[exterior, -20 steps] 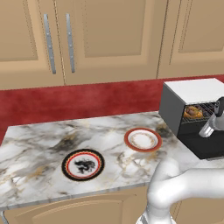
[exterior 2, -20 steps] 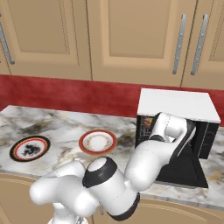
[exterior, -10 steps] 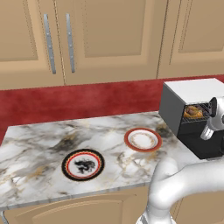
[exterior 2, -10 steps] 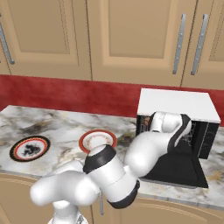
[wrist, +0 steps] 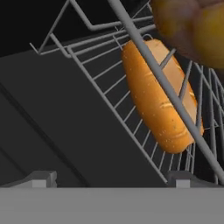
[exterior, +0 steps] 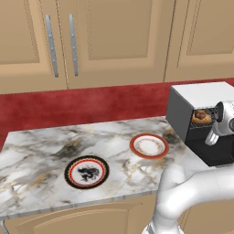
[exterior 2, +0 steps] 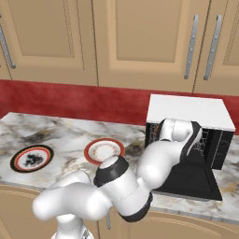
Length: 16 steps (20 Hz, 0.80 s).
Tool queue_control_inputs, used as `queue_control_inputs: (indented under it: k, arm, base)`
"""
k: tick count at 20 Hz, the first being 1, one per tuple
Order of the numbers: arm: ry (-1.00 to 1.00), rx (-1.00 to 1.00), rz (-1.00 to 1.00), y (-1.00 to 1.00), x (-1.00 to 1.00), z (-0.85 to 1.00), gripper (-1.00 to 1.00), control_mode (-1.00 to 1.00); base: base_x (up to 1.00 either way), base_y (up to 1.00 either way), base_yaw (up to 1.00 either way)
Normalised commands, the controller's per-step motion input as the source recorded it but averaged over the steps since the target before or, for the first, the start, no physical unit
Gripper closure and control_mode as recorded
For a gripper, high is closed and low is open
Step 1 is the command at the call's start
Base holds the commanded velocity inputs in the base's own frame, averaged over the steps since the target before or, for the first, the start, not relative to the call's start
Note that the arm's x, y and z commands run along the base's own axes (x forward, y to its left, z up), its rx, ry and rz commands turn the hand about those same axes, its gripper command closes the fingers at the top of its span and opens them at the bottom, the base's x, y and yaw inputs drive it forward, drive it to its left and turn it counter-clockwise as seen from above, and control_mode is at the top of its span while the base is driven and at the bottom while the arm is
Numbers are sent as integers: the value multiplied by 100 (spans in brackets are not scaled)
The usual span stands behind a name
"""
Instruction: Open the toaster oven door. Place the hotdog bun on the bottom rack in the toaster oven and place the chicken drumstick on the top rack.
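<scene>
On the right of the left base view, the toaster oven [exterior: 196, 114] is showing the chicken drumstick [exterior: 201, 116] on its upper shelf, the gripper [exterior: 214, 135] hanging just beside; two plates [exterior: 148, 146] are lying well apart on the counter [exterior: 41, 151]; in the right base view, the toaster oven door [exterior 2: 189, 181] is lying flat open beneath the arm; in the hand view, the hotdog bun [wrist: 158, 97] is resting on the bottom rack [wrist: 111, 87] beyond the spread, empty fingertips [wrist: 41, 178].
</scene>
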Motion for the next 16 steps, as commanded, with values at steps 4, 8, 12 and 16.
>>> queue_control_inputs:
  k: [4,8,12,16]
  arm:
    - [17,12,-16,0,43,63,-100,-100]
    - [19,11,-13,3,42,52,-100,-100]
    - [24,10,-12,8,46,44,-100,-100]
    - [26,10,-9,13,45,40,-100,-100]
  base:
    - [0,0,0]
    - [0,0,0]
    - [0,0,0]
    - [0,0,0]
